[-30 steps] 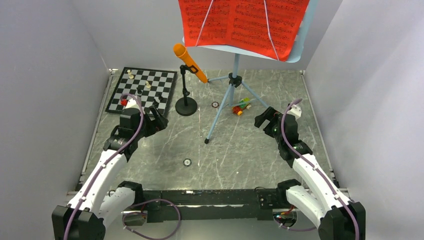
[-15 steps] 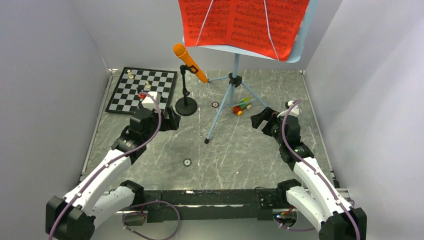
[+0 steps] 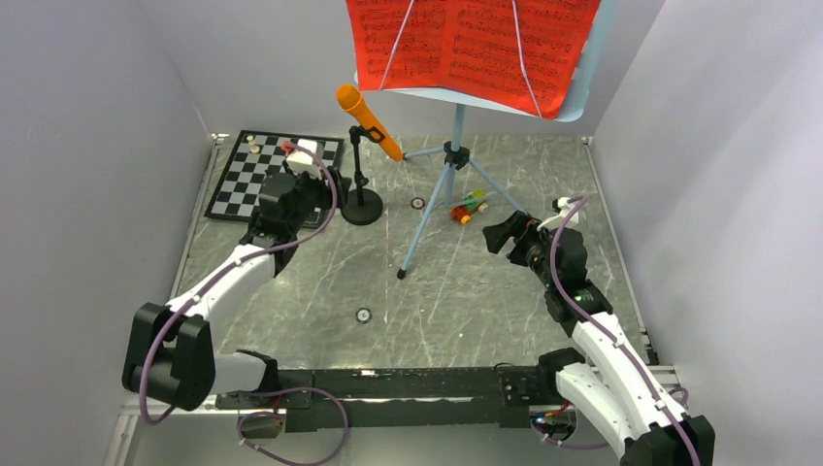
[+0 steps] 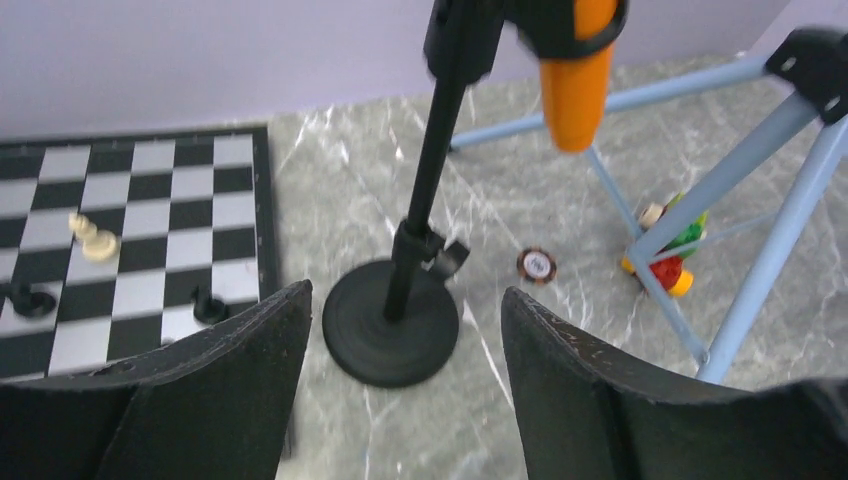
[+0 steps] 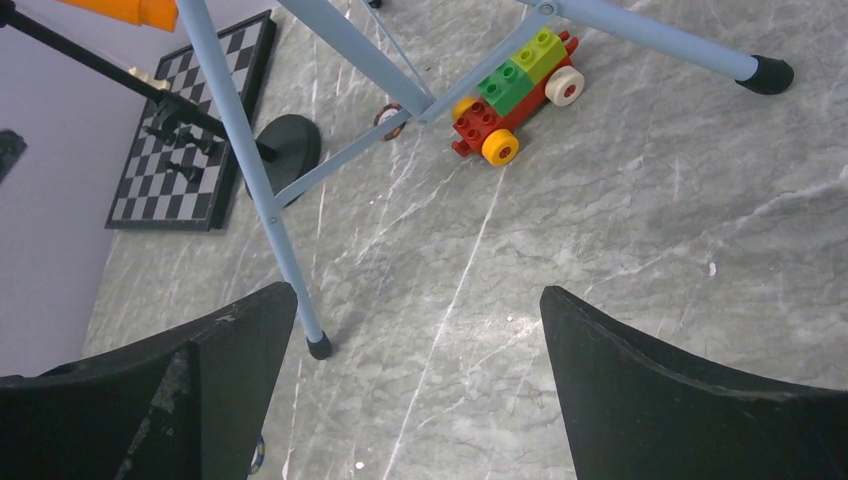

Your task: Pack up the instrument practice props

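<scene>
The left gripper [image 4: 405, 293], jaws spread, sits square to the mic stand [image 4: 372, 345] beside the chessboard [image 4: 150, 195], likely to take its post, while the right gripper [image 5: 417, 293], jaws wide too, faces a leg of the music stand [image 5: 250, 170].

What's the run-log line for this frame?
stage: pre-grasp | left gripper: open, aimed at microphone stand base, not touching | right gripper: open, empty, facing music stand leg | packed: none

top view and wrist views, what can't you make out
red sheet-music pages: top cut off by the top view's upper edge
orange microphone: head cut off by the left wrist view's upper edge
black-and-white chessboard: partly hidden by the left arm in the top view
</scene>
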You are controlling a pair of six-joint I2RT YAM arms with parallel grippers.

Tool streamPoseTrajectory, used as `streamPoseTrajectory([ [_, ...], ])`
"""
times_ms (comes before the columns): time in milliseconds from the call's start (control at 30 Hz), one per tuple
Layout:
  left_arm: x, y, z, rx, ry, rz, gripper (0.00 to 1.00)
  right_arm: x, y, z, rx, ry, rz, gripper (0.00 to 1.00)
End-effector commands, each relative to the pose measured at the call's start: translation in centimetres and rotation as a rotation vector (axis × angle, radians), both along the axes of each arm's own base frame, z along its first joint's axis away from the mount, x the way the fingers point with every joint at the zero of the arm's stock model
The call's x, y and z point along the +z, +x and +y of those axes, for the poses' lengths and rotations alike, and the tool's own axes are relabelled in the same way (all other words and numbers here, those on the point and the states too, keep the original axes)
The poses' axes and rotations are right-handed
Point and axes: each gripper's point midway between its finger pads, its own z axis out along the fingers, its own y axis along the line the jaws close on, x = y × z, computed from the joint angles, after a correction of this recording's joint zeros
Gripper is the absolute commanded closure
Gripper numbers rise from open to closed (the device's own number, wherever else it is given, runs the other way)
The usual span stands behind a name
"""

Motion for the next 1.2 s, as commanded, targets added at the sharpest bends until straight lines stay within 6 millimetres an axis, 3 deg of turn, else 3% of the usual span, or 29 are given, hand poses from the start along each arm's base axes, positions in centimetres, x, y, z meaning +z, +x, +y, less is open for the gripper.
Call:
streamPoseTrajectory([
  [0,5.6,1.5,-2.3,-0.147,-0.010,-0.213,0.25,1.1,-0.1,0.2,0.025,-0.015,-0.050,0.02],
  [233,5.0,3.6,-4.1,-0.235,0.043,-0.266,0.27,1.0,-0.1,0.7,0.045,-0.015,-0.043,0.02],
  [433,4.0,5.4,-3.9,-0.237,0.061,-0.294,0.38,1.7,-0.3,1.3,0.063,-0.009,-0.048,0.02],
  [633,3.6,6.8,-3.2,-0.202,0.049,-0.310,0.38,1.1,-0.2,0.8,0.038,-0.030,-0.036,0.02],
  [967,3.9,8.1,-4.2,-0.229,0.025,-0.361,0.41,0.5,-0.1,0.4,0.020,-0.046,-0.026,0.02],
  [1167,3.4,9.1,-3.7,-0.190,0.050,-0.352,0.45,0.5,0.0,0.4,0.021,-0.053,-0.019,0.02],
])
